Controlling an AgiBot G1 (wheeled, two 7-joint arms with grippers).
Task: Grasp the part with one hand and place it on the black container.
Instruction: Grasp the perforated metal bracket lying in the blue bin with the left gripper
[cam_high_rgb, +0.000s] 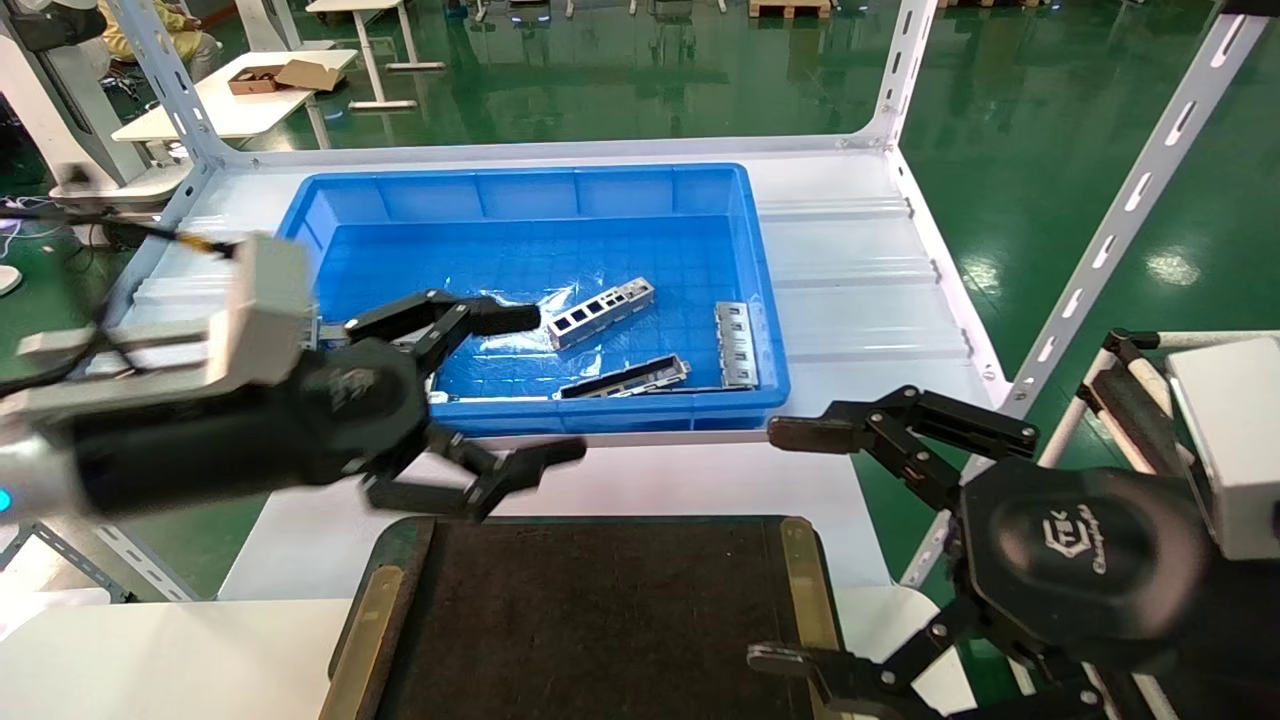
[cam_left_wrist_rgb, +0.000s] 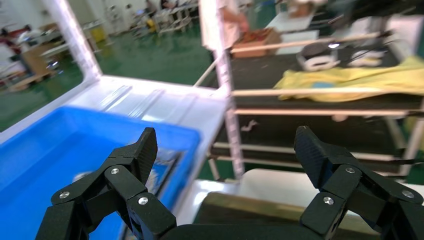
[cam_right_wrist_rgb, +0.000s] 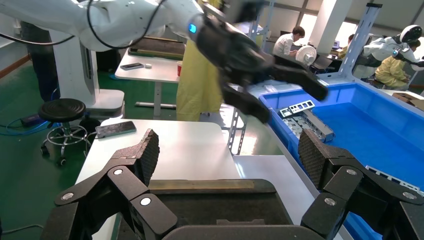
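Observation:
The part (cam_high_rgb: 600, 312), a slim silver bar with rectangular cutouts, lies in the middle of the blue bin (cam_high_rgb: 520, 178). The black container (cam_high_rgb: 590, 620) lies on the table nearest me, with brass strips on its sides and nothing on it; it also shows in the right wrist view (cam_right_wrist_rgb: 210, 205). My left gripper (cam_high_rgb: 540, 385) is open and empty over the bin's near left corner, left of the part; its jaws stand wide in the left wrist view (cam_left_wrist_rgb: 225, 145). My right gripper (cam_high_rgb: 780, 545) is open and empty beside the container's right edge, jaws wide (cam_right_wrist_rgb: 227, 150).
A darker slim bar (cam_high_rgb: 625, 378) and a wider slotted plate (cam_high_rgb: 735, 345) lie near the bin's front wall. White rack posts (cam_high_rgb: 1100, 250) rise at the right and the back left. A white table (cam_right_wrist_rgb: 165, 150) stands left of the container.

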